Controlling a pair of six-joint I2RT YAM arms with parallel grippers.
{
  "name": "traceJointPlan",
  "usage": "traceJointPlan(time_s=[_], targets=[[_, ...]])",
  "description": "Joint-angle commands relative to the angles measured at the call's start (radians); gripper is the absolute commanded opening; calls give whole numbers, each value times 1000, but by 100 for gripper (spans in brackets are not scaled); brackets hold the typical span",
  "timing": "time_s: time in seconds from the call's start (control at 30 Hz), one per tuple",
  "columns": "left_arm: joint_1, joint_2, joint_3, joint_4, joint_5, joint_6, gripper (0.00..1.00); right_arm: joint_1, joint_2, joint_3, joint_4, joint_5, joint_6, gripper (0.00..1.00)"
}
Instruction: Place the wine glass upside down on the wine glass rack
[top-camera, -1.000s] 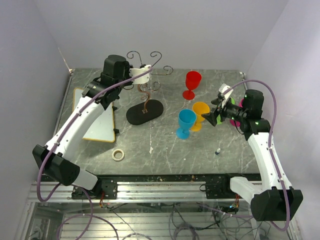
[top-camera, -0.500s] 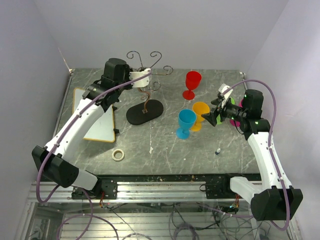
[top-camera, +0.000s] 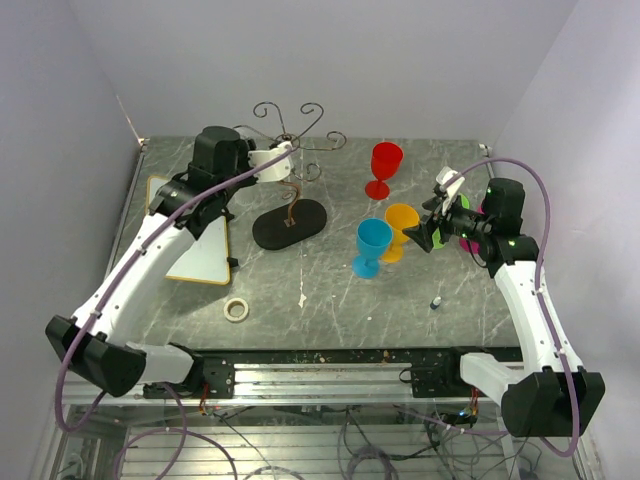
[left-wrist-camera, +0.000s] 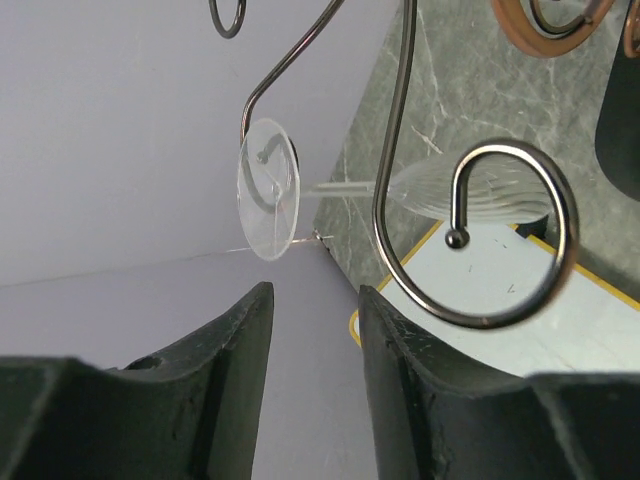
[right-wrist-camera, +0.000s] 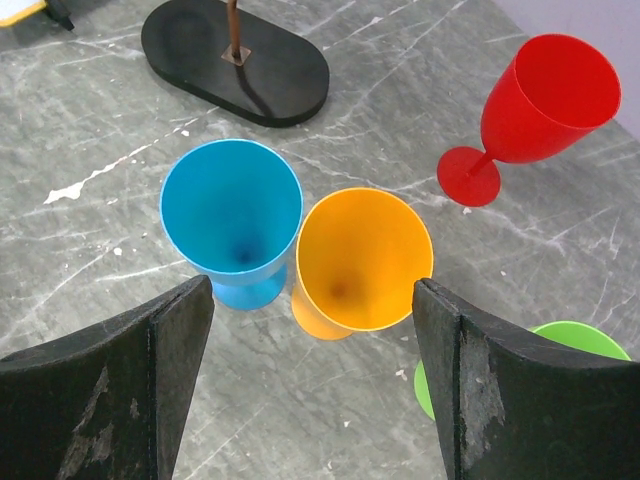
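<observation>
Now the left hand (left-wrist-camera: 314, 296) has its fingers parted with nothing between them. It has drawn back a little from the rack (top-camera: 290, 223) since a second ago, and its fingers have spread wider. The clear wine glass (left-wrist-camera: 268, 190) sits among the rack's wire curls just beyond the fingertips, free of them. The right hand (right-wrist-camera: 312, 300) has barely moved, its fingers spread wide and empty above the blue cup (right-wrist-camera: 232, 215) and the orange cup (right-wrist-camera: 365, 260) on the surface (top-camera: 330, 290).

No readable text, no labels, no numbers, no signs
</observation>
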Motion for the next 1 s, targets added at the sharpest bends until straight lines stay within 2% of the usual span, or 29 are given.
traceJointPlan(time_s=[0.0, 0.17, 0.3, 0.47, 0.57, 0.63, 0.73, 0.87, 0.97], targets=[[-3, -72, -31, 24, 34, -76, 52, -9, 3, 8, 10, 2, -10, 80], [-1, -150, -71, 25, 26, -201, 55, -10, -5, 6, 9, 3, -19, 80], [16, -237, -158, 58, 24, -351, 63, -10, -3, 5, 12, -3, -16, 80], [108, -366, -301, 98, 86, -526, 70, -10, -13, 1, 31, 17, -3, 80], [164, -433, -351, 65, 153, -641, 73, -6, -1, 33, 21, 8, 15, 80], [200, -459, -381, 39, 205, -714, 79, 3, 20, 75, 5, 6, 27, 80], [254, -476, -416, 10, 261, -772, 95, 28, 62, 130, -45, 34, 18, 80], [300, -504, -458, -1, 312, -789, 98, 90, 141, 232, -134, 137, -14, 79], [330, -530, -477, 11, 349, -788, 97, 183, 194, 292, -191, 233, -50, 78]])
